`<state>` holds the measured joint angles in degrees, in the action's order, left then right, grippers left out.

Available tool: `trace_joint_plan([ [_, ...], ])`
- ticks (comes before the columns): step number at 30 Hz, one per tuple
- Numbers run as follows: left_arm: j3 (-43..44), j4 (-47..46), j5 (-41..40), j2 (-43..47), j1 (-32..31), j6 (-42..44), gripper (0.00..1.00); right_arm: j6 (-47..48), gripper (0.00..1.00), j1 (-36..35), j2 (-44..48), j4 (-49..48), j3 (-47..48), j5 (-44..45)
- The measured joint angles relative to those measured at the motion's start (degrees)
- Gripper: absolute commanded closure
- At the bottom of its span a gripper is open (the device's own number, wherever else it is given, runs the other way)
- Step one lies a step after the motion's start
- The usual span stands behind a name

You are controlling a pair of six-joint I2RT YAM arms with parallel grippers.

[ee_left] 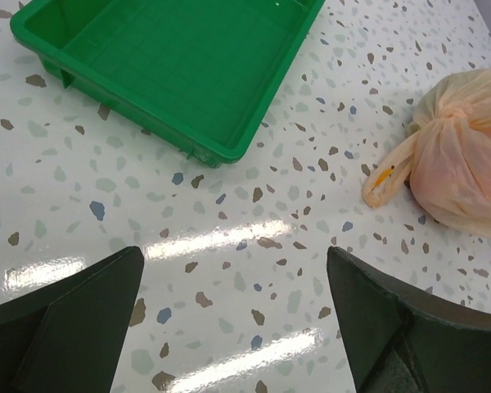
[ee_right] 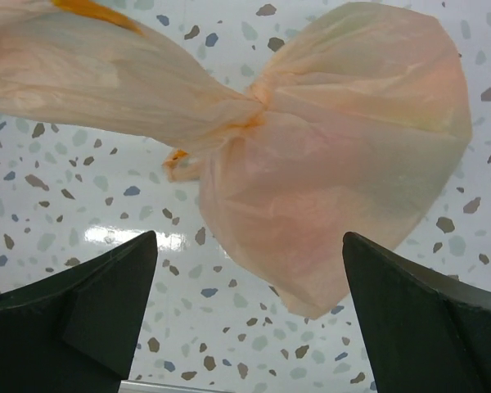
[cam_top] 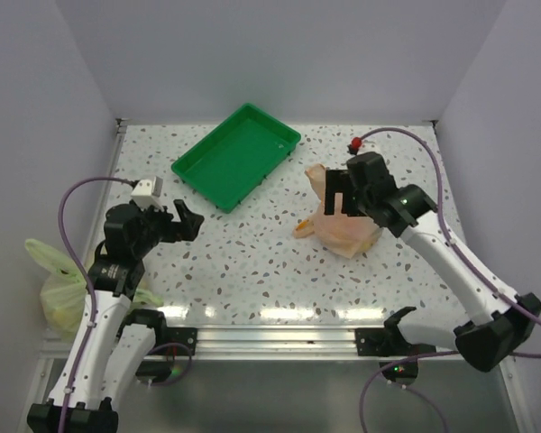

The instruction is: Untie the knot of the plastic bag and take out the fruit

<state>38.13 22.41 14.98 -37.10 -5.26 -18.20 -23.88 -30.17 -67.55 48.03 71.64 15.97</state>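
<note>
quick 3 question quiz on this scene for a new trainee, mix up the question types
1. True or false: the plastic bag is tied shut at the knot.
2. Pick one. The green tray is: A) bare inside; B) holding the plastic bag; C) tipped on its side.
3. Short answer: which gripper hangs over the plastic bag, and how do its jaws stand?

Key
1. True. The neck is bunched tight, with a loose tail of film beside it.
2. A.
3. The right gripper, with its jaws wide open and nothing held.
</note>
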Motion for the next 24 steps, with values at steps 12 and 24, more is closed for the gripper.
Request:
trace_joint_plan([
  [12,-5.4,-2.1,1.8,3.7,0.0,1.3,0.00,-2.3,0.02,-10.3,-28.2,5.1,12.1,20.2],
  [24,-5.4,-2.5,2.3,5.2,-0.7,1.4,0.00,-3.9,1.00,-11.4,-41.6,8.6,20.5,27.8],
])
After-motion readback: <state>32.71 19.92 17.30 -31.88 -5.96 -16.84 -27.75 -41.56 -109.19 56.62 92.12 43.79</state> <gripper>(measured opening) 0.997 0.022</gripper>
